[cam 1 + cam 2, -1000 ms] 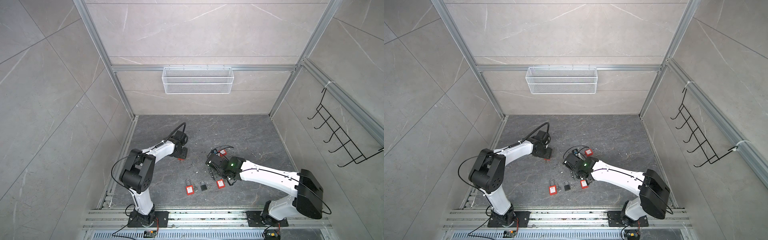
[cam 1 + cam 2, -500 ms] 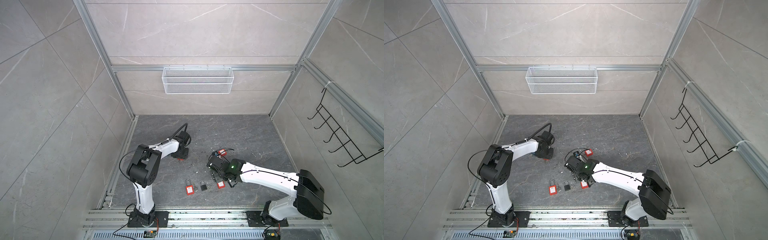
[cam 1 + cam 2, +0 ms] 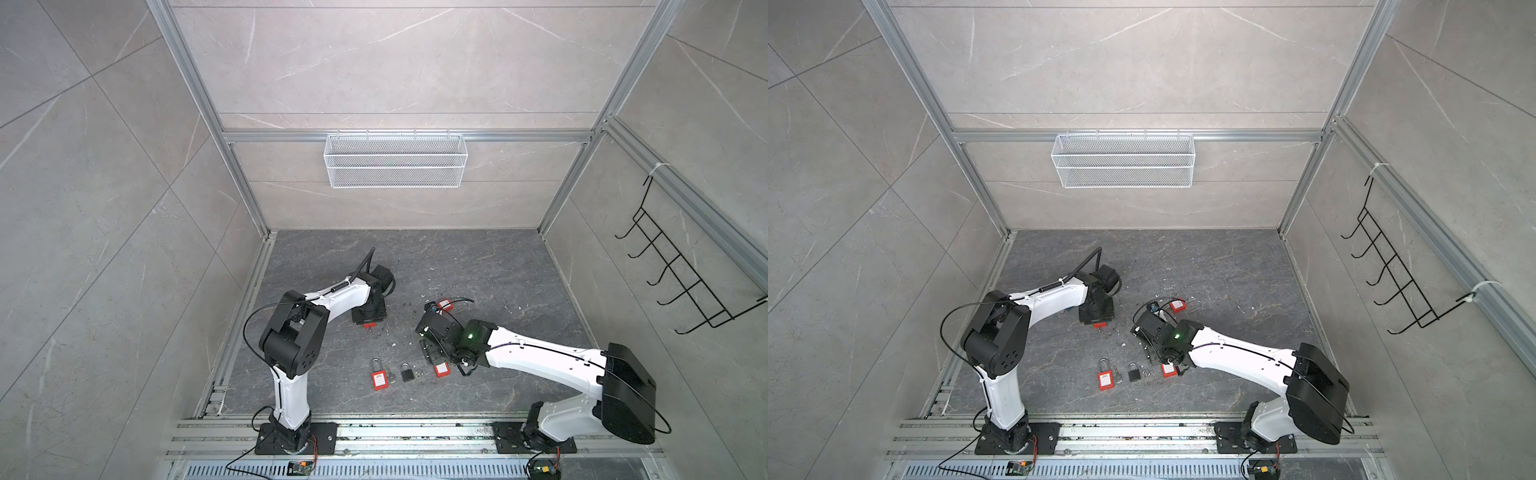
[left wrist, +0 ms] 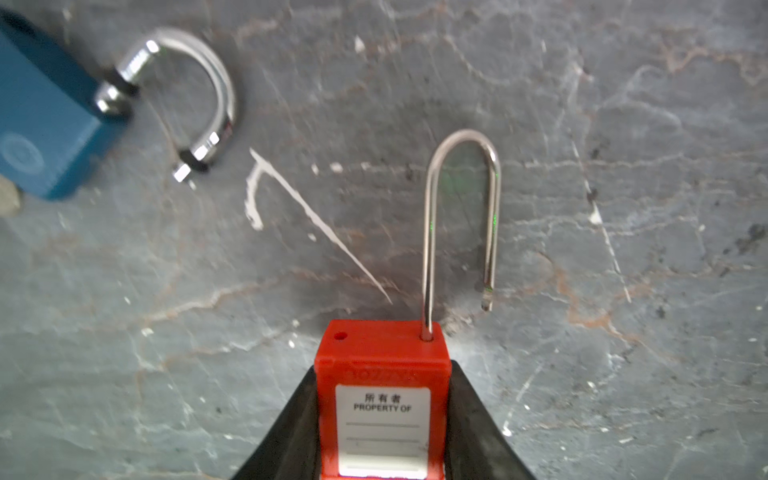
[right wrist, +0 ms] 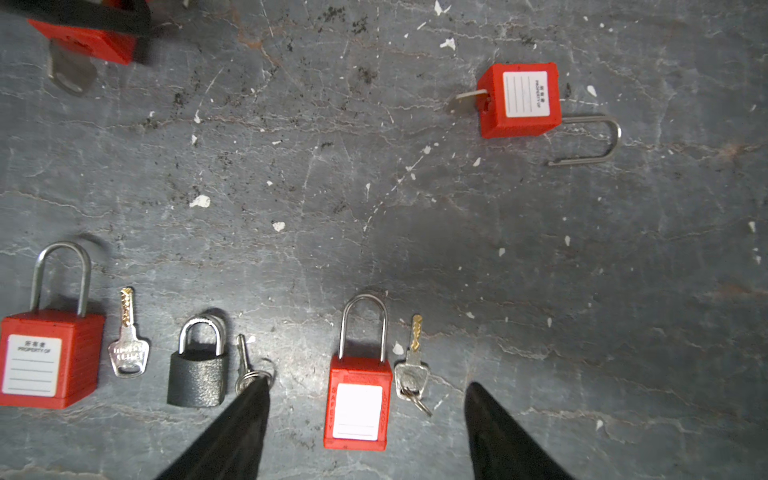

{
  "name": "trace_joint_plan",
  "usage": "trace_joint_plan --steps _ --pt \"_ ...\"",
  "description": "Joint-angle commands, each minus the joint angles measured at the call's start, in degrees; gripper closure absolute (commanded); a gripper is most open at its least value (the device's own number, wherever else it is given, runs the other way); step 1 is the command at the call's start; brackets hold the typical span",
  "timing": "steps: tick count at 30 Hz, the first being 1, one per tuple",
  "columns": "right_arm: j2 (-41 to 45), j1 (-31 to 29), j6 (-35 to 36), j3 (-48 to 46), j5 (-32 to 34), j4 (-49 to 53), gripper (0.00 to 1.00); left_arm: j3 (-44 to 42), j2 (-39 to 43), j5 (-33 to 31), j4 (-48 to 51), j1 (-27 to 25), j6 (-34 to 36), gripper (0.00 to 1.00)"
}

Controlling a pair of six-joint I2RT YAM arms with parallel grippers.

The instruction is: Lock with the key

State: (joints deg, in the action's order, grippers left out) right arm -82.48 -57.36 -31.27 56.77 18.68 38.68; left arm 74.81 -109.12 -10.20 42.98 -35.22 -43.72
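Clamped open-shackled red plastic padlock [image 4: 381,415] in left gripper [image 4: 382,368], right gripper [image 5: 366,384] wide, empty; likely needed shackle [image 4: 461,174] pressed home, silver key [image 5: 68,77] turned.

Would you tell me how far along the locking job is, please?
Done: the front row's three padlocks are closed, keys lying beside them. In hand: the left hand grips a red padlock whose shackle is open. Left: the far red padlock, key in, and the blue padlock are open too.
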Motion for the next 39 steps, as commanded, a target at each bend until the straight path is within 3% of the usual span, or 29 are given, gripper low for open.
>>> trace_joint_plan --steps 1,9,12,16,21,28,31,39 --pt "1.0 0.1 0.9 -0.7 -1.4 -0.8 0.24 1.4 1.9 -3.1 4.6 -1.8 -9.1 0.54" --pt "-1.4 0.0 1.1 2.2 -3.4 -0.4 0.24 -1.3 6.7 -3.4 1.6 -2.2 -11.8 0.41" --pt "-3.5 0.0 1.2 5.7 -5.2 0.5 0.24 -1.8 11.6 -5.7 1.0 -1.0 -9.0 0.39" --pt "-8.2 0.1 0.7 12.7 -8.6 2.6 0.25 -5.0 20.7 -5.9 -1.1 4.7 -0.3 0.39" --pt "-20.4 0.0 -1.7 27.3 -14.3 8.1 0.27 -11.1 32.8 -0.7 -5.4 14.8 12.1 0.39" --pt "-39.5 0.1 -4.8 50.5 -18.0 18.1 0.29 -18.4 43.5 15.7 -9.8 27.1 22.2 0.37" --pt "-47.7 0.2 -5.3 60.7 -18.1 23.7 0.29 -21.5 46.1 20.7 -12.5 28.6 25.0 0.36" --pt "-60.7 2.1 -6.9 78.3 -15.2 33.2 0.3 -24.9 48.4 23.2 -15.8 28.9 27.4 0.36"
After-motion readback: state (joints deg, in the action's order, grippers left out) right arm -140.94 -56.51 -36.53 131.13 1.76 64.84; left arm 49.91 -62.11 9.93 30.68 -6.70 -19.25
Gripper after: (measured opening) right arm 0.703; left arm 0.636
